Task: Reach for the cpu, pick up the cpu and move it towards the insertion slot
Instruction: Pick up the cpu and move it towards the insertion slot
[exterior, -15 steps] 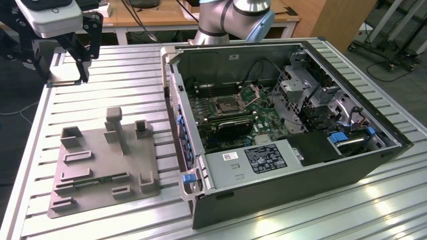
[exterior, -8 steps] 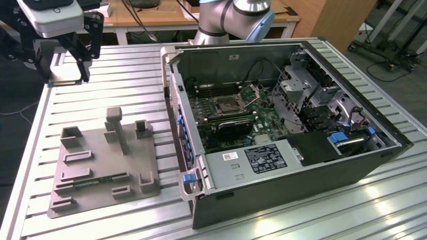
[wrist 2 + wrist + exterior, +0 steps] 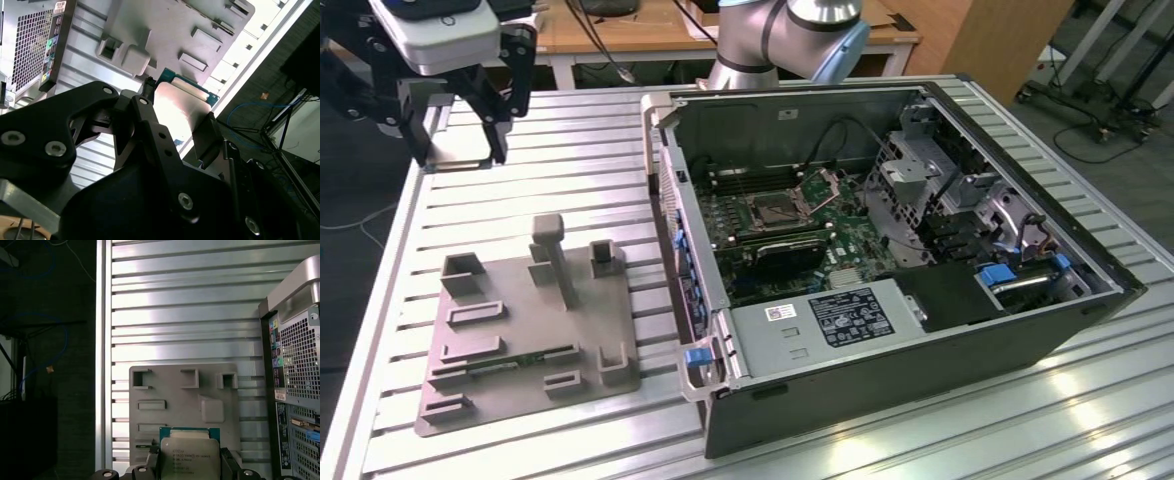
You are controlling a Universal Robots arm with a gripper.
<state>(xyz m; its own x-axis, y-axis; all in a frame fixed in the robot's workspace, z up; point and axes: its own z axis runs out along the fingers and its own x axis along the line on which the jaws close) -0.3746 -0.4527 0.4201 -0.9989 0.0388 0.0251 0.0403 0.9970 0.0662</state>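
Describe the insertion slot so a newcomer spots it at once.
In the exterior view, look inside the open computer case at the green circuit board. On it sits the insertion slot: a square silver frame with a dark centre and a metal plate tilted up beside it. The neighbouring memory slots are long, narrow strips instead.

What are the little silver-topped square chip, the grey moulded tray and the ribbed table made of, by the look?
The square silver-topped cpu, held in the gripper, shows a dull-sheened metal lid on a green rim, likely circuit board. The grey moulded tray looks like matte plastic: no glare. The ribbed table seems aluminium, given its bright streaked reflections.
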